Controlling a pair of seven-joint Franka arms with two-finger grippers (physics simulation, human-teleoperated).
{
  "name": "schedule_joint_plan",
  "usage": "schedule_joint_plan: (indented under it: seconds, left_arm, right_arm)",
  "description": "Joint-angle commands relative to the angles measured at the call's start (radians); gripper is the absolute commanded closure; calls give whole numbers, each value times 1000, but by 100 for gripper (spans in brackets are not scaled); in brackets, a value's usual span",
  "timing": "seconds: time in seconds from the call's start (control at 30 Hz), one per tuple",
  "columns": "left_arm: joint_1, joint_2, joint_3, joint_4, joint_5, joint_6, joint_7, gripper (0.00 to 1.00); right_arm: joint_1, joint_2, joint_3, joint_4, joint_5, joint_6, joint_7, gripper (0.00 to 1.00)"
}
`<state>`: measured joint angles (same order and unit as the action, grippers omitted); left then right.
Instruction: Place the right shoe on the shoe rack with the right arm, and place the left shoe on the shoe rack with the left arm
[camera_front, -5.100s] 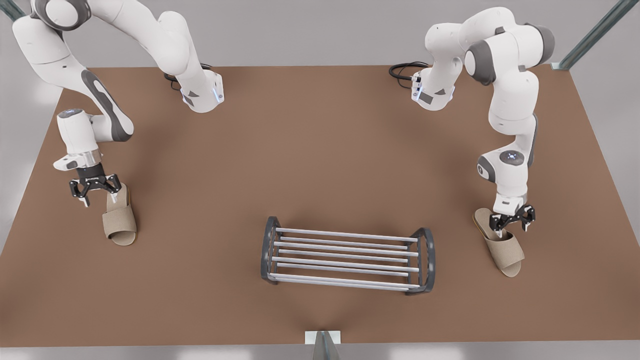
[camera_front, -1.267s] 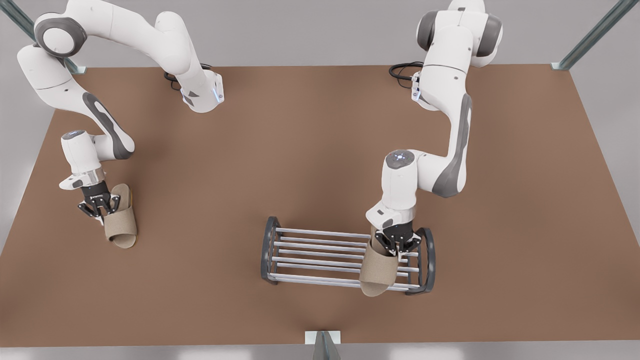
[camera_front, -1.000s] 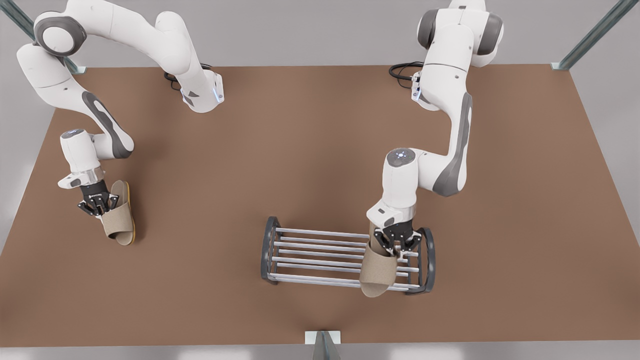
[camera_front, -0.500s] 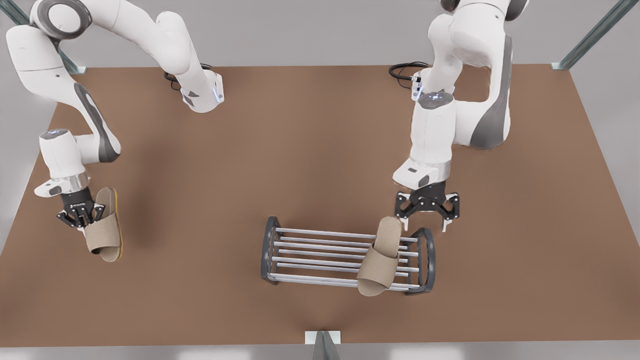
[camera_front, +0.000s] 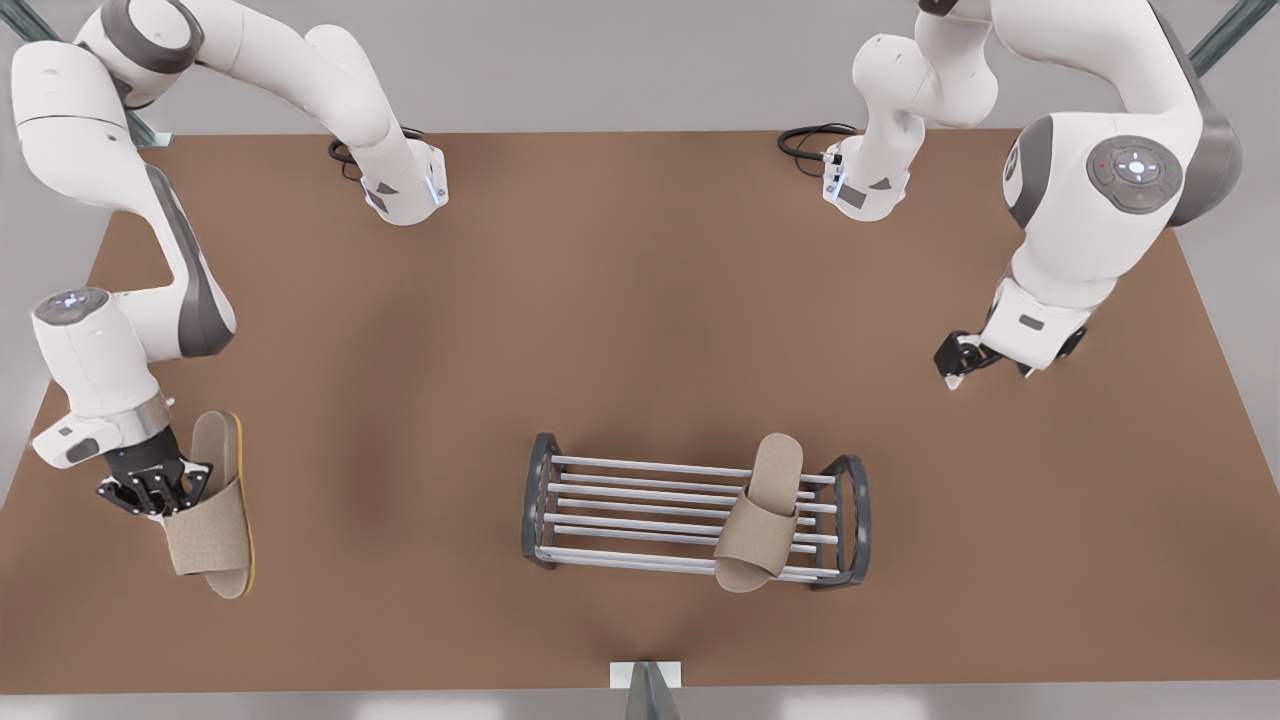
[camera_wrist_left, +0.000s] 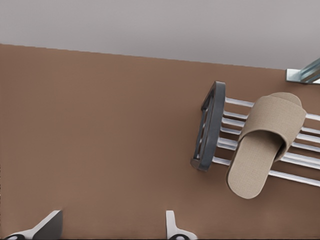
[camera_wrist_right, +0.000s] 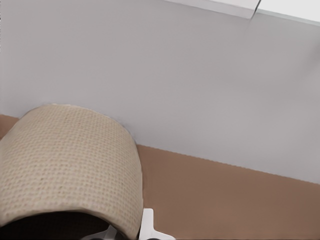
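The shoe rack (camera_front: 545, 500) stands near the table's front middle. The left shoe (camera_front: 760, 525), a beige slipper, lies across its bars at the front view's right end, toe past the near bar; the left wrist view shows this shoe (camera_wrist_left: 265, 145) on the rack (camera_wrist_left: 210, 125) from some way off. My left gripper (camera_front: 988, 375) hangs open at the front view's right, well away from the rack, fingertips (camera_wrist_left: 169, 220) apart. At the front view's left, my right gripper (camera_front: 150, 490) is shut on the right shoe (camera_front: 210, 530), held off the table; its woven strap (camera_wrist_right: 65, 165) is close up.
Both arm bases (camera_front: 405, 190) (camera_front: 865, 190) stand at the back of the brown table (camera_front: 600, 330), with black cables beside them. A small metal post (camera_front: 647, 690) sits at the front edge, just in front of the rack. Slanted metal struts rise at the back corners.
My left gripper let go of the left shoe on the rack, then rose and swung off to the front view's right. My right gripper lifted the right shoe and carried it toward the front edge.
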<state>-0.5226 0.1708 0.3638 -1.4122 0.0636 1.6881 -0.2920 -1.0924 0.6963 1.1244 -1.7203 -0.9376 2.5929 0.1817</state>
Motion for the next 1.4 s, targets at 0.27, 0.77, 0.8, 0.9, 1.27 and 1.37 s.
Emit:
schedule_joint_plan:
  seconds: [0.27, 0.77, 0.8, 0.9, 1.27, 1.37]
  left_arm:
    - [-7, -19, -6, 2, 21, -130, 163, 0]
    - [12, -24, -3, 1, 30, -125, 166, 0]
    - [10, -25, -3, 1, 30, -126, 168, 0]
    - [12, -28, -5, 1, 30, -133, 212, 0]
    - [440, -10, -391, 55, -71, -191, 455, 0]
    - [438, -10, -391, 55, -71, -196, 455, 0]
  right_arm:
    - [249, -12, 66, 237, 5, -503, 395, 79]
    - [554, -40, 54, 217, -75, -565, 995, 79]
    - [565, -40, 52, 219, -78, -583, 1013, 79]
    - [718, -38, -44, 314, -102, -640, 1105, 79]
    - [1028, -52, -202, 421, -147, -626, 1303, 79]
    - [1166, -52, -339, 450, -179, -616, 1343, 79]
